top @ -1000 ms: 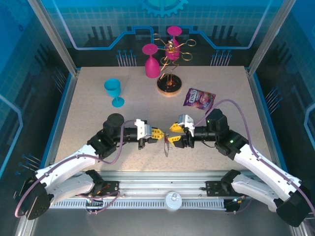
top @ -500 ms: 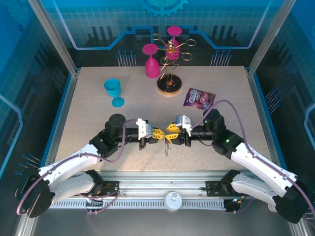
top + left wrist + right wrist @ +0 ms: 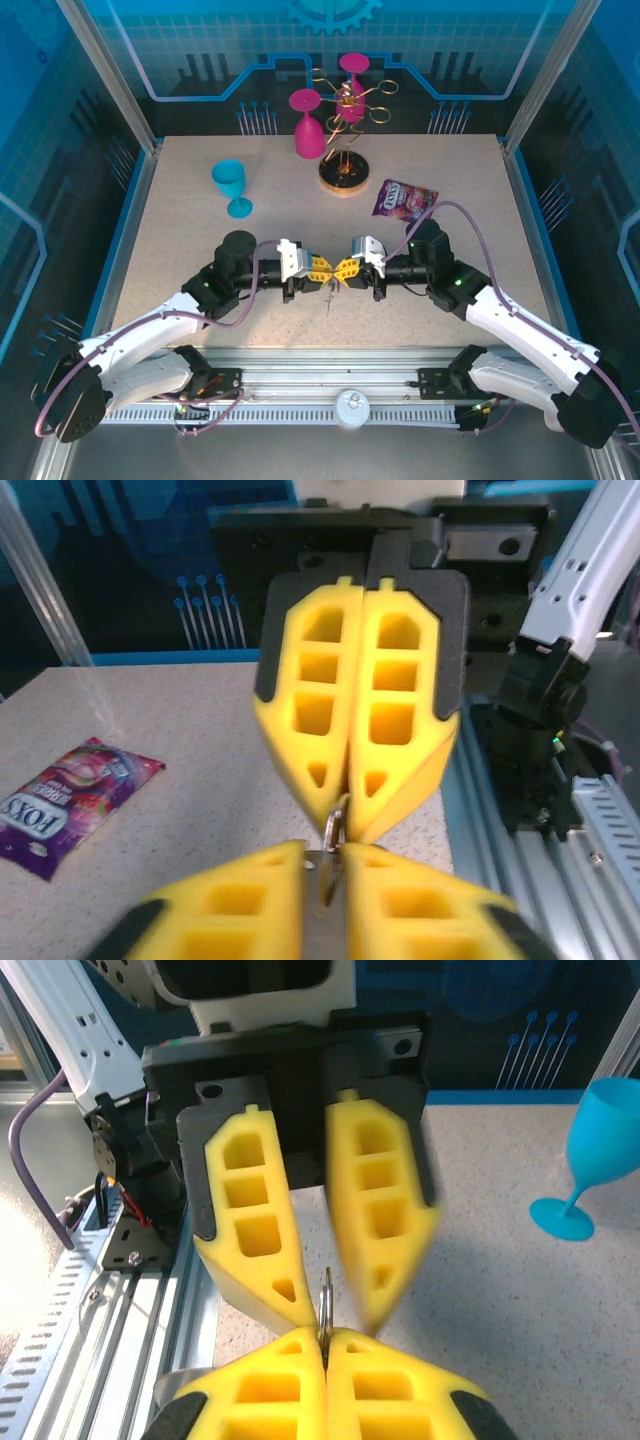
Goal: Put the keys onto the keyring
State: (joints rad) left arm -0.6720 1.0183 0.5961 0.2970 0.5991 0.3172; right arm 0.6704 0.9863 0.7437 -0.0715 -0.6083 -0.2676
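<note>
At table centre the right gripper (image 3: 342,270) clamps a small metal ring (image 3: 326,1305) edge-on, presenting it toward 9 o'clock. There the left gripper (image 3: 322,271) stands slightly parted around it. A thin piece (image 3: 330,297) dangles toward 6 o'clock.

Top camera looks down from behind the arms onto the speckled beige counter (image 3: 180,200). Left wrist camera closely faces the right gripper (image 3: 337,832), right wrist camera the left gripper (image 3: 335,1305); both seemingly share a small silver metal ring (image 3: 326,1298).

Pink cups (image 3: 306,125) (image 3: 352,72) 2, blue cup (image 3: 231,185) 1, gold rack (image 3: 345,172) 1, purple packet (image 3: 404,199) 1, silver ring (image 3: 326,1292) 1
</note>
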